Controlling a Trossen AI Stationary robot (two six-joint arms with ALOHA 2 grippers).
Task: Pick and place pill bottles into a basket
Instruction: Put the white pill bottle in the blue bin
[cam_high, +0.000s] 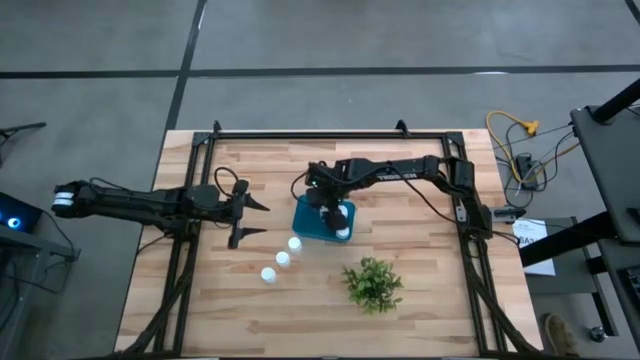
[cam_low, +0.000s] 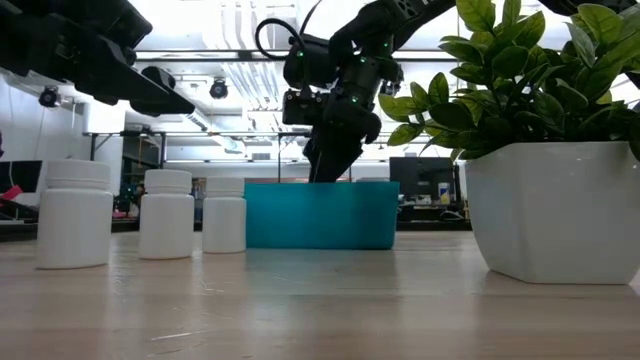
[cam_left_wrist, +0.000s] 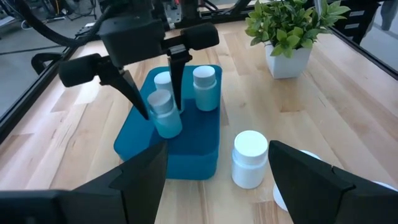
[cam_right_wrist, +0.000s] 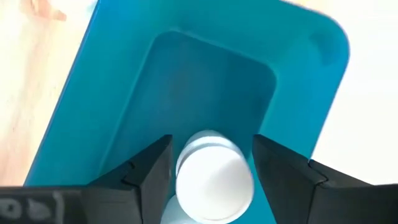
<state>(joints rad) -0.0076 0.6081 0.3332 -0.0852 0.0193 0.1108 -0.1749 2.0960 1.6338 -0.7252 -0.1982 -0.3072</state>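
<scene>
The teal basket (cam_high: 305, 222) stands at the table's middle. My right gripper (cam_high: 325, 205) reaches down into it and is shut on a white pill bottle (cam_left_wrist: 164, 115). Two more bottles (cam_left_wrist: 205, 87) stand upright in the basket. Three bottles (cam_high: 283, 258) stand in a slanting row on the table, just near and left of the basket; the low view shows them too (cam_low: 167, 213). My left gripper (cam_high: 250, 218) is open and empty, left of the basket and above the table. My right gripper pinches the bottle between its two fingers at the cap (cam_right_wrist: 214, 180) and the shoulder below it. The fingers (cam_left_wrist: 176, 81) come from above, pointing down. The bottle is tilted with its base low inside the basket; whether it rests on the floor I cannot tell.
A small green plant in a white pot (cam_high: 372, 284) stands near and right of the basket. The black frame rails (cam_high: 190, 250) run along the table's left, right and far sides. Bare wood lies along the near edge.
</scene>
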